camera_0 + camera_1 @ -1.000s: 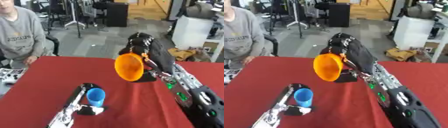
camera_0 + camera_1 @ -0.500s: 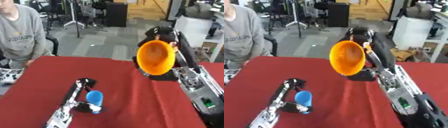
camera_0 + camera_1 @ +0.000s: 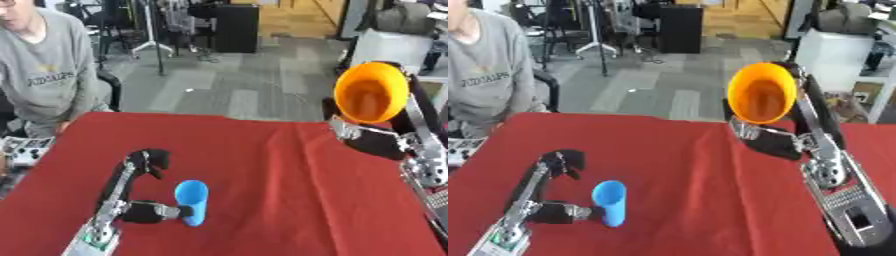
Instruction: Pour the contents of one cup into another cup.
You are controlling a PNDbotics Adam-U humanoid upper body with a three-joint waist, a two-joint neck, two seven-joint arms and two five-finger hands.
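The right eye view shows more of the right hand (image 3: 794, 127), fingers curled round the orange cup (image 3: 761, 93), now higher at upper right. The left hand (image 3: 140, 200) is open beside the blue cup (image 3: 192, 202) at lower left.

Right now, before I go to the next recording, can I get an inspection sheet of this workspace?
Surface: table with a red cloth, askew in view.
Job's things: blue cup low on the cloth, upright; orange cup raised above the table's right side, its mouth turned toward the camera. The orange cup looks empty; contents of the blue cup cannot be seen.
Clutter: a pale device at the table's left edge.
Hands: left hand beside the blue cup, fingers at its side; right hand holds the orange cup.
Cables: nothing seen.
Surroundings: a seated person in a grey sweatshirt at the far left, grey floor, black stands, white cabinet.
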